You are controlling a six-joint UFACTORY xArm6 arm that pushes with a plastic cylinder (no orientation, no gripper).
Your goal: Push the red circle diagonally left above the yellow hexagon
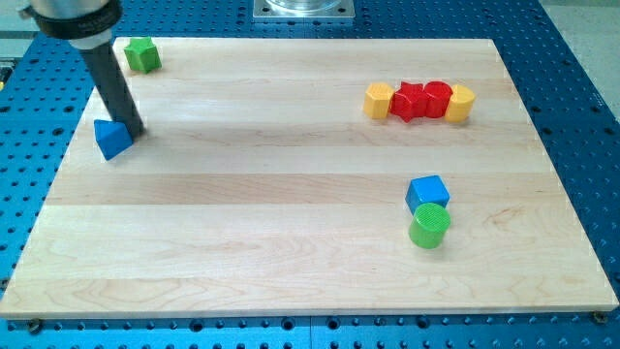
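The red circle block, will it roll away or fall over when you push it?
Probably neither. The red circle looks short and sits flat on the smooth wooden board, so it should slide rather than tip. It's wedged between a red block and a yellow block, so those may shift too. My tip is far away, beside the blue triangle.

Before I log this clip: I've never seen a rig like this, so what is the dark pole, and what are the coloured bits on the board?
The pole is a robot arm's pushing rod. It grips nothing; its end, my tip, slides blocks about. The single camera looks down on a wooden board. My tip touches a blue triangle at the view's left; a green block sits above it. At the view's upper right stand a yellow hexagon, a red star-like block, a red circle and a yellow heart in a row. Lower right: a blue cube against a green cylinder.
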